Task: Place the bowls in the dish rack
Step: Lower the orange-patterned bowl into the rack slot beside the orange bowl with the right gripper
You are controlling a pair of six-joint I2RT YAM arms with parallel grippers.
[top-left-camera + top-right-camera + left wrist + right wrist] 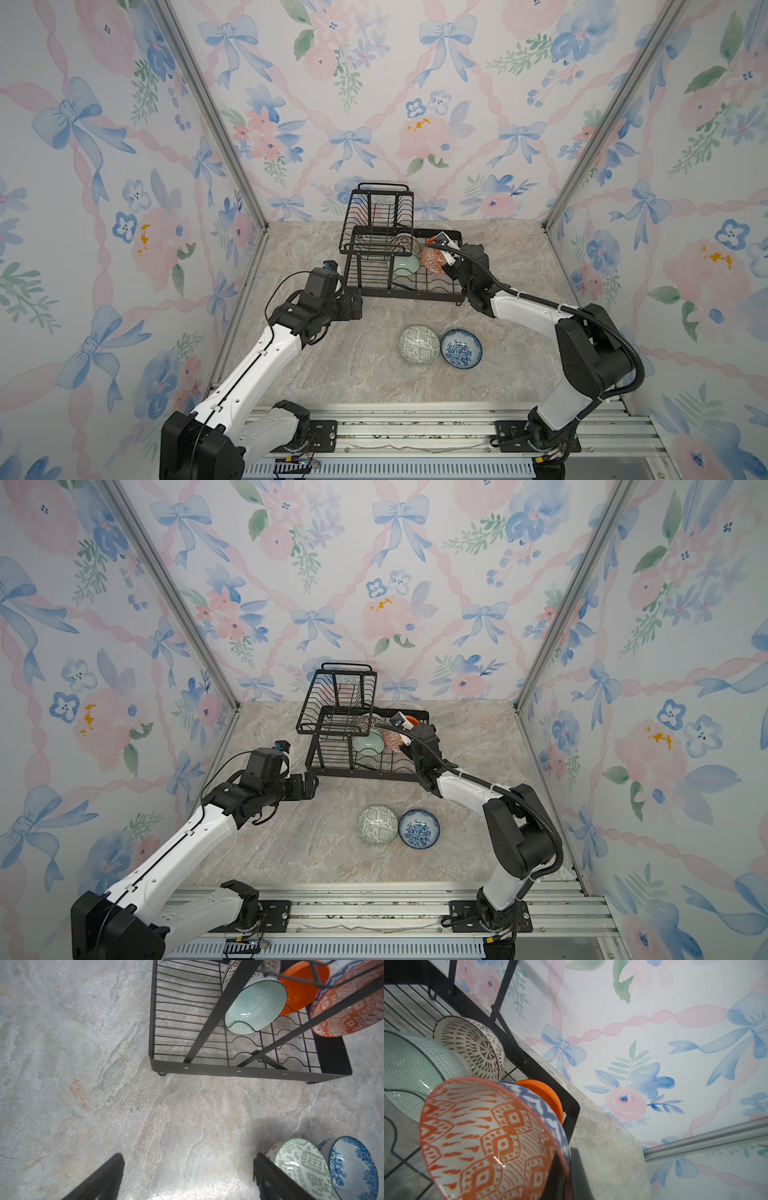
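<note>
1. My left gripper (188,1157), left of centre in both top views, stood wide open and held nothing. It hung low over the tabletop (332,374), just beside the near-left corner of the dish rack (415,296). It was probably parked there to stay out of the other arm's way.
2. The rack sat mid-frame, toward the back wall. Its upper basket (380,208) looked empty.
3. Under that basket, the pale mint bowl (405,264) and the brown-lattice bowl (405,243) stood tilted on edge in the lower tray. The wavy slot wires catch the rims, so on edge made sense.
4. Below centre, the grey-green bowl (419,345) sat mouth-up on the tabletop, not yet loaded.
5. The orange-white bowl (432,259) was tipped on edge over the right part of the tray. I couldn't tell if it was touching the wires.
6. My right gripper (568,1167) was clamped tight on that bowl's rim, one finger inside and one outside. I judged a rim pinch would let the bowl go down edge-first into a slot.
7. The plain orange bowl (544,1093) stood on edge behind it, at the tray's far-right corner.
8. The blue floral bowl (461,348) sat mouth-up, touching or nearly touching the grey-green one on its right. It was also not yet loaded.
</note>
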